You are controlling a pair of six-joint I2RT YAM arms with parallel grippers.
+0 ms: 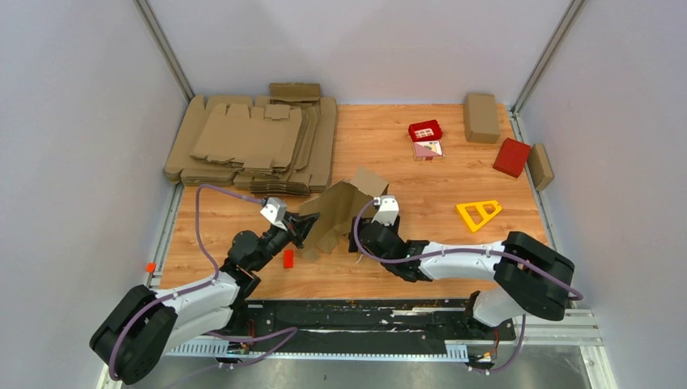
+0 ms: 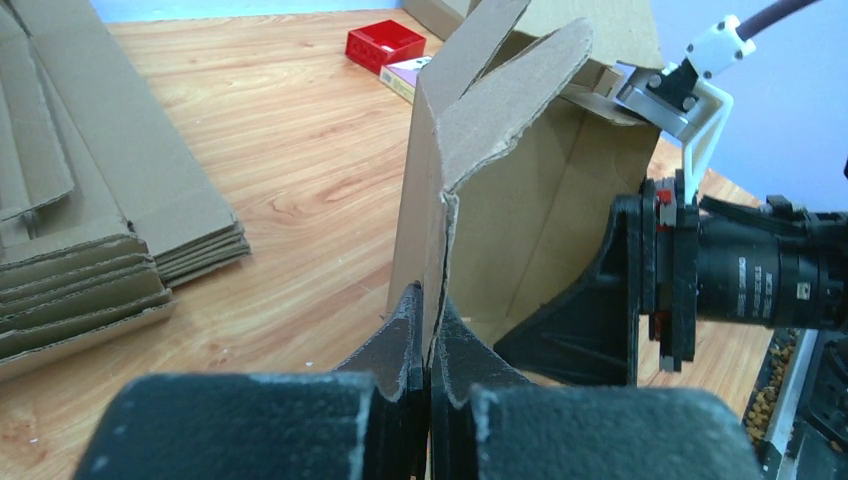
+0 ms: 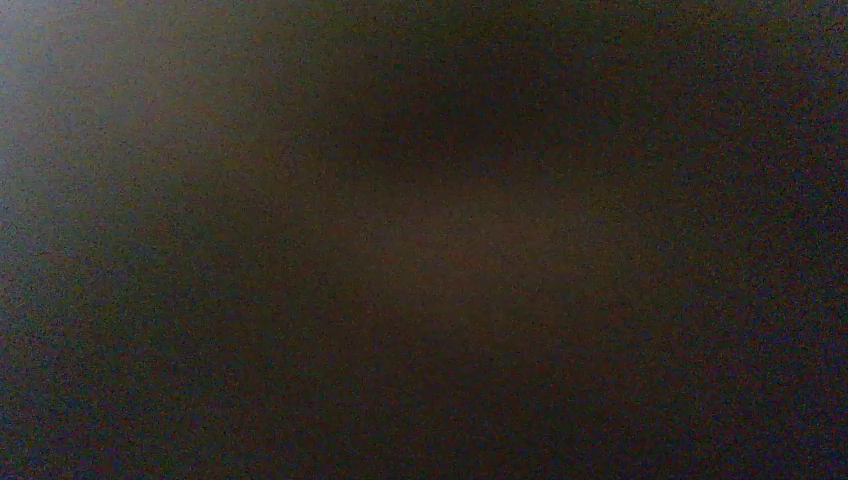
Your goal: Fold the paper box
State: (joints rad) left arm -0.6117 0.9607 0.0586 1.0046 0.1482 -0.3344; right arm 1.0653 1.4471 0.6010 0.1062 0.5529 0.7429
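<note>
Two grippers work the paper box, a light, stiff, creasable sheet best held by edges: the left gripper pinches its wall, while the right gripper's finger state cannot be told.

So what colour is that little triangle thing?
Yellow triangular frame, clearest from the top camera.

Wooden table — cardboard stack, red boxes

Both arms are built of bulky matte-black joint housings linked by smooth white shell segments. A purple-grey cable loops along the left arm and another along the right arm. A small white camera bracket sits on each wrist. The left gripper's black fingers look scuffed and grey-dusted.
</note>
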